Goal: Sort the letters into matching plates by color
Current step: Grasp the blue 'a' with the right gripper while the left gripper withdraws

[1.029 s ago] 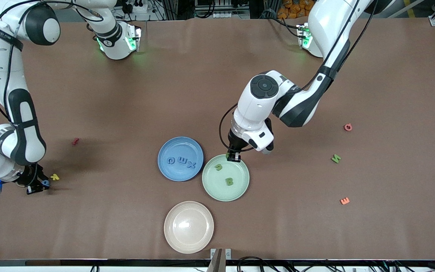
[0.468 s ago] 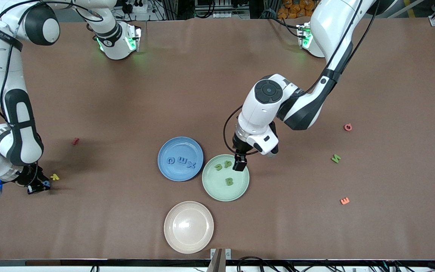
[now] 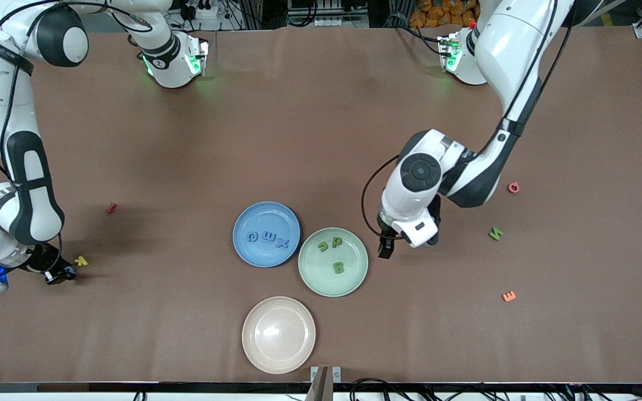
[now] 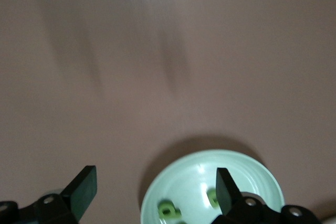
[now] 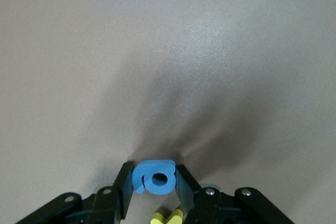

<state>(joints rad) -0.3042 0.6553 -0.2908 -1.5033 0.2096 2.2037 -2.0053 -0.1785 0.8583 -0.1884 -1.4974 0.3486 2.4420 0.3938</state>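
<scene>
Right gripper: low at the right arm's end of the table, fingers clenched on a small blue foam letter with a round hole; the right wrist view shows it pinched between both pads.
Yellow piece: small, lying just beside that gripper.
Red piece: on the brown table, farther from the front camera than the yellow piece.
Blue round plate: holds three blue letters in a row, reading roughly "Q", "m", "x" from this camera.
Beige-pink round plate: nearest the front camera.
Mint green round plate: touching the blue plate's rim; holds three green letters, a "B" and two smaller curved ones.
Left gripper: released, fingers spread wide, over bare table just beside the green plate.
Loose green letter: toward the left arm's end, long axis tilted.
Two orange-pink pieces: one an "E" shape, the other round.
</scene>
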